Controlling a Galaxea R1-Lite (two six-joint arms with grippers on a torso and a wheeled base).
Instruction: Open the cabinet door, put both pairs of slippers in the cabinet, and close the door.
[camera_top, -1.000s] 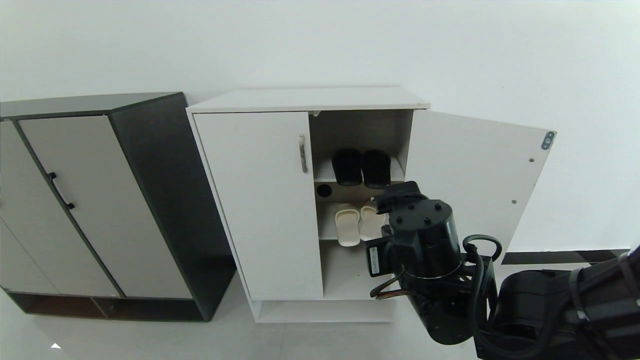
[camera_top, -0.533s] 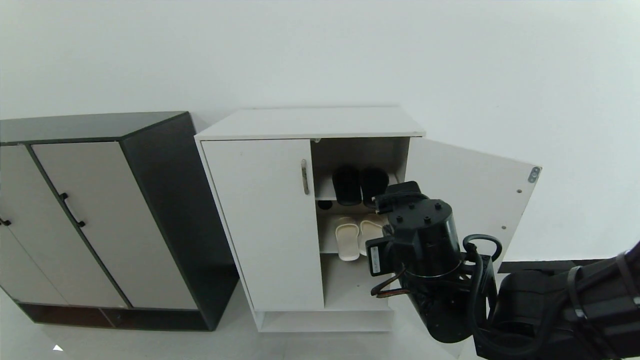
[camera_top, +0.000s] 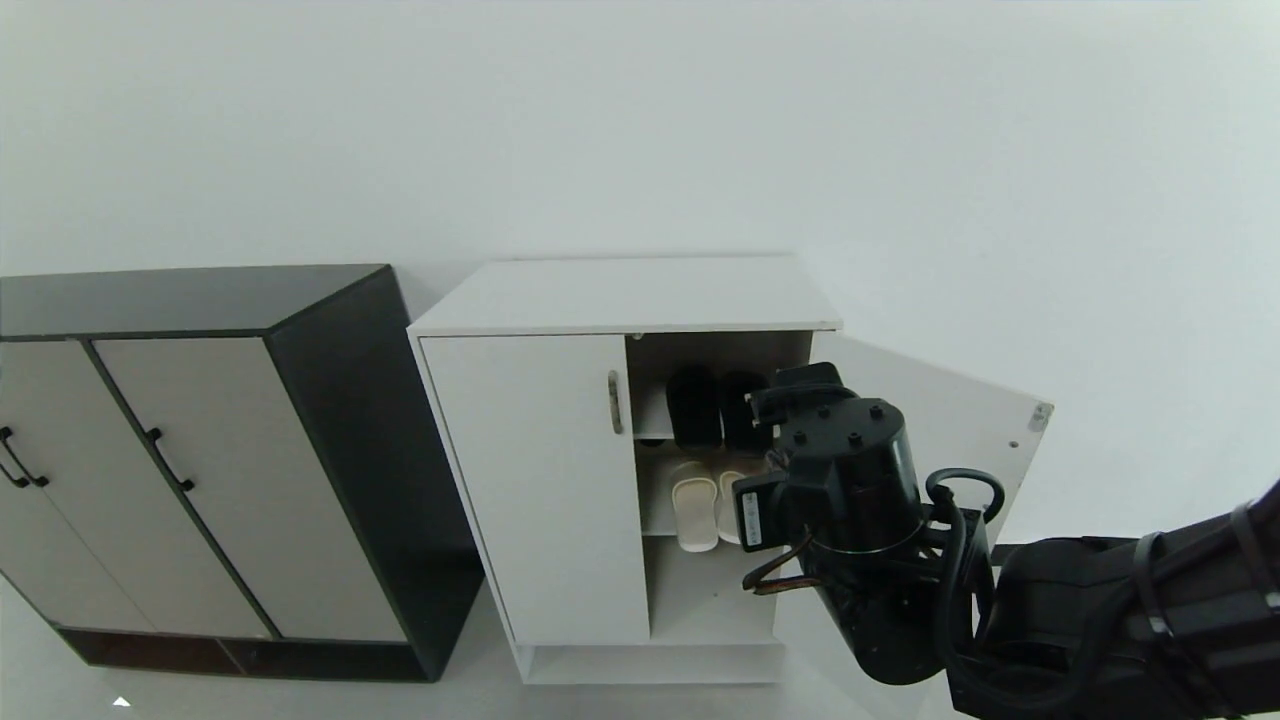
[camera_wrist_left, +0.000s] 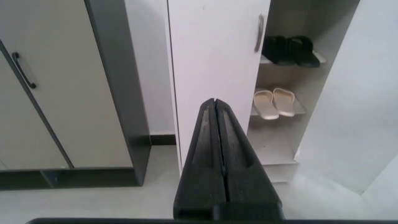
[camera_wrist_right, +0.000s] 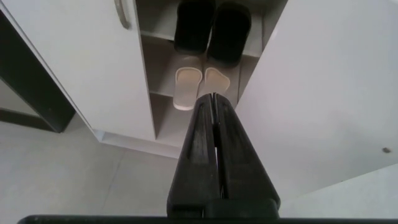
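Visitor: Slippers first. Where are they?

Technician: Both pairs are inside the white cabinet (camera_top: 620, 295). The black slippers (camera_top: 693, 405) sit side by side on the upper shelf. The cream slippers (camera_top: 695, 498) sit side by side on the shelf just below them.

Visitor: And the doors?

Technician: The right door (camera_top: 930, 420) stands wide open, swung out to the robot's right. The left door (camera_top: 530, 480) is closed, and its metal handle (camera_top: 615, 402) runs upright along the edge next to the opening.

Visitor: What are the grippers doing?

Technician: The right gripper (camera_wrist_right: 215, 98) has its two fingers pressed flat together with nothing between them. It points at the open compartment, its tip in line with the cream pair but apart from the shelves. The left gripper (camera_wrist_left: 214, 102) is the same, fingers together and nothing held. It faces the closed left door from farther off, touching nothing.

Visitor: Is anything in front of the opening?

Technician: From the head camera the right arm (camera_top: 860, 520) covers the right part of the opening and the lower edge of the open door.

Visitor: What else is there?

Technician: A dark cabinet (camera_top: 330, 420) with grey doors (camera_top: 190, 480) stands just beside the white one, on its left. Both stand on a pale floor (camera_wrist_right: 62, 168) against a plain white wall (camera_top: 640, 120).
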